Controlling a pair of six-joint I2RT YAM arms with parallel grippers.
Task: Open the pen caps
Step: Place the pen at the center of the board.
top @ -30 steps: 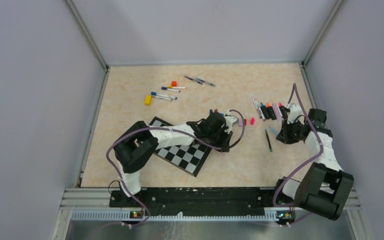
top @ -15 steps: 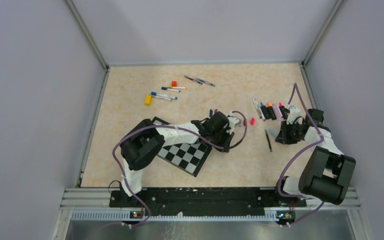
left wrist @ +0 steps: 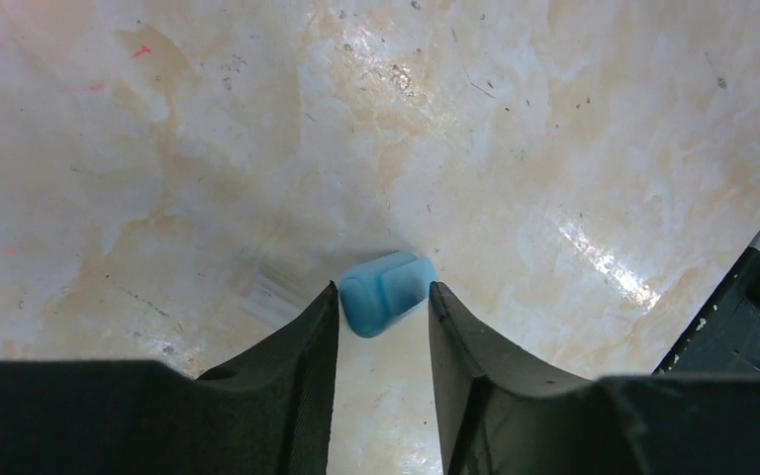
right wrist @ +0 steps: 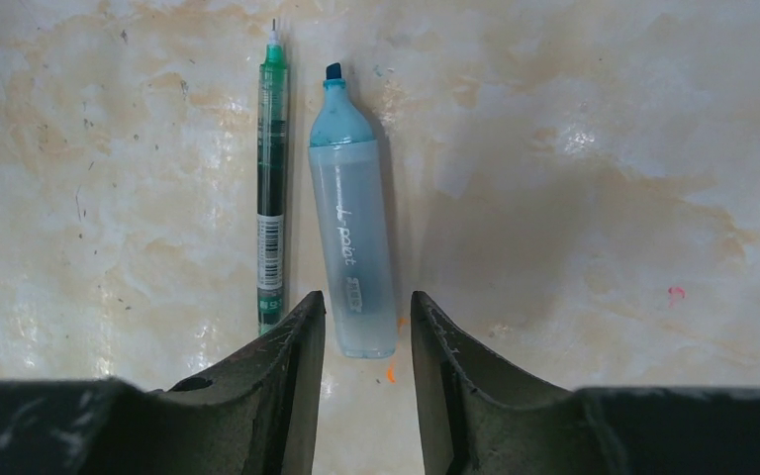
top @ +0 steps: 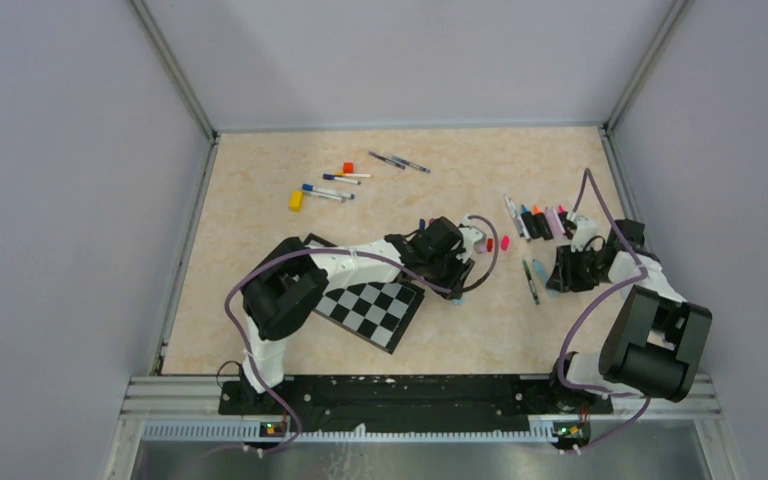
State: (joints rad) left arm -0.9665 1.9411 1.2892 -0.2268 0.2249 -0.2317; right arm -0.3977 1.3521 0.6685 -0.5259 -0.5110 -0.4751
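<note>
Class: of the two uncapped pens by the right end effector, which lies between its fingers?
The fat teal highlighter, its blunt end in the gap; the thin green pen lies alongside, outside it.

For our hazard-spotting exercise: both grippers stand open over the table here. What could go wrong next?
1. The light blue cap sits loose inside the open left gripper; it may roll or get knocked when the arm moves.
2. The uncapped blue highlighter lies close beside the green pen under the right gripper; a grasp might catch both.
</note>
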